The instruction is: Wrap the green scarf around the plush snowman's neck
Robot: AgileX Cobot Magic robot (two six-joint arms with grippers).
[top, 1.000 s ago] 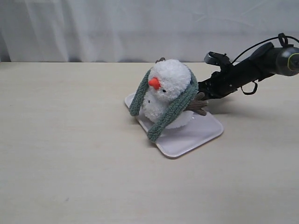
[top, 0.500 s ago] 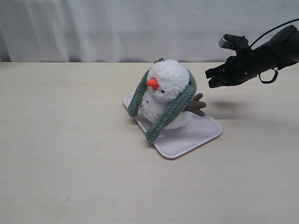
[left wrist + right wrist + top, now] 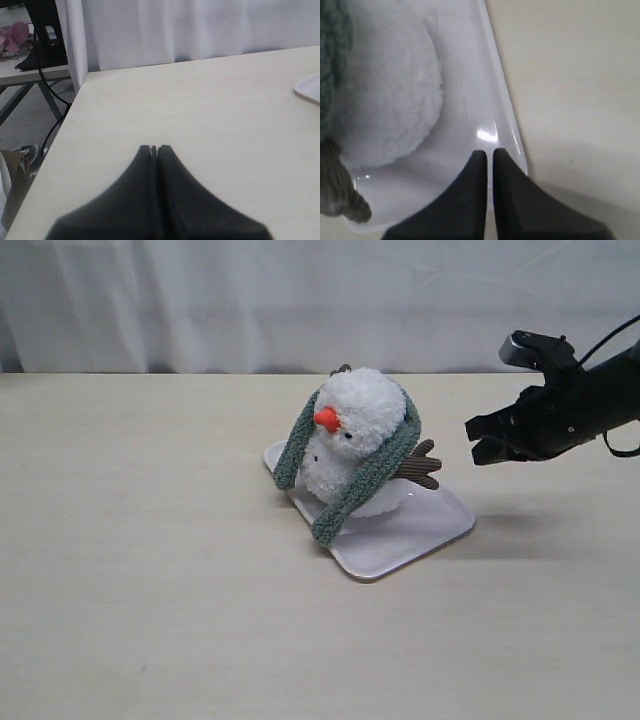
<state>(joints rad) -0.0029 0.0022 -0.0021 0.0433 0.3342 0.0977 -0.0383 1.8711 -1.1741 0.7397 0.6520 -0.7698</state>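
A: Where does the task's thing sit?

B: The plush snowman (image 3: 365, 405) leans on the white tray (image 3: 425, 525), mid-table. The green scarf (image 3: 372, 478) runs round behind the head. Its two ends hang down the front, one on each side of the orange nose (image 3: 328, 419), and they do not cross.

A: And the neck?

B: The neck (image 3: 322, 447) barely shows in front. I cannot tell whether the scarf sits in the crease behind.

A: Grippers?

B: The right gripper (image 3: 487, 443) hangs in the air to the right of the snowman, apart from it, jaws clenched on nothing (its wrist view looks down on the tray rim and white fluff). The left gripper (image 3: 156, 149) is pressed closed too, and empty. It is over bare table (image 3: 200, 100), with only a corner of the tray at the edge of its view.

A: Which step is this?

B: My reading is that the scarf is draped but the wrap is not closed. The next move calls for one gripper to open, take a hanging end and carry it across the front under the nose, without tipping the leaning toy.

A: Count.

B: One snowman, one scarf, one tray, two grippers. One brown twig arm (image 3: 425, 464) is visible.
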